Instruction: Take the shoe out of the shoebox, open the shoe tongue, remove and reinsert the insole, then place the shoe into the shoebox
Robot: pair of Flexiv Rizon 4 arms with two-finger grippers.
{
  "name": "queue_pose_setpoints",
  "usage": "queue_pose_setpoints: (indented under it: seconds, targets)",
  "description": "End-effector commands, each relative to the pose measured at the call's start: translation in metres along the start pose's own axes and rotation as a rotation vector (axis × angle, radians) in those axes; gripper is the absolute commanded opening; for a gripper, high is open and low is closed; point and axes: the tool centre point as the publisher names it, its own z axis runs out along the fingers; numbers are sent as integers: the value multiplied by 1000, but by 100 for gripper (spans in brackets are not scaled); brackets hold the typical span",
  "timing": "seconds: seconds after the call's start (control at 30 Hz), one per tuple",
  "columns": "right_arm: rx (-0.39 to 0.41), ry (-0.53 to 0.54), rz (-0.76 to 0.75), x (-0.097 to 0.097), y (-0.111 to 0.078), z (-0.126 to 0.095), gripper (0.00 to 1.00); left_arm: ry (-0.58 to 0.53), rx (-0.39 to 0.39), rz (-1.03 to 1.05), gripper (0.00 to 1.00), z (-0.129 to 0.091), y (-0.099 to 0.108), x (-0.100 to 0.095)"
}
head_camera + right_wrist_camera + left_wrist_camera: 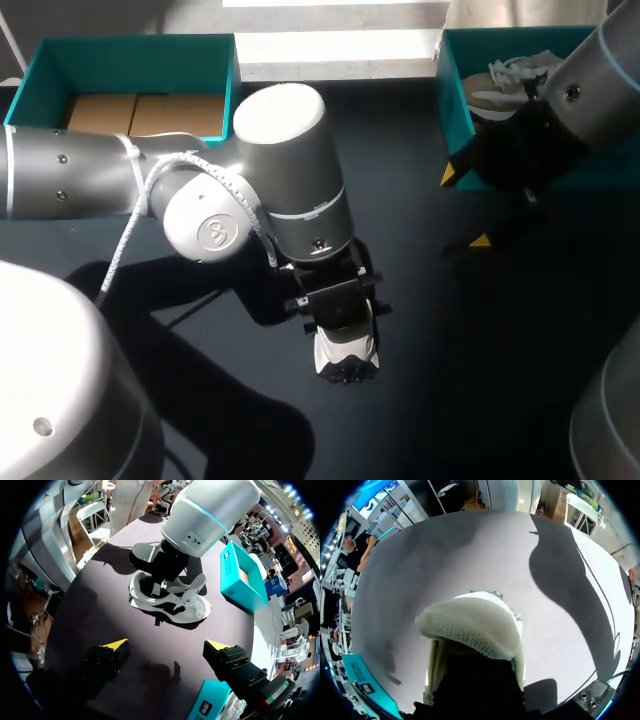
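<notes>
The head camera looks down from above and behind on the dark bench (480, 380), with the white-and-black mesh sneaker (347, 352) toward 6 o'clock. The left wrist camera hangs close over that sneaker. The right wrist camera faces it from farther off, at 12 o'clock.

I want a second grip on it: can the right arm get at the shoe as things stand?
Probably yes. The right gripper hangs open facing the shoe, with only bare table between. The left gripper sits at the shoe's opening, though, crowding that part.
</notes>
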Motion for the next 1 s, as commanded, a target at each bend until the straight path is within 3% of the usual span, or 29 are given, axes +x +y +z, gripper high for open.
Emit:
queue_pose_setpoints:
  seconds: [0.03,0.13,0.3,0.83,1.0]
  targets:
    - [2,1,0,0,0,1,100,6,-26,-7,0,18,4,-6]
    - [2,1,0,0,0,1,100,15,-36,-3,0,14,4,-3]
    - [2,1,0,0,0,1,100,15,-61,15,0,-12,6,3]
    - [2,1,0,0,0,1,100,20,-416,57,0,-56,45,-13]
    - [2,1,0,0,0,1,100,7,-459,40,0,-60,54,-17]
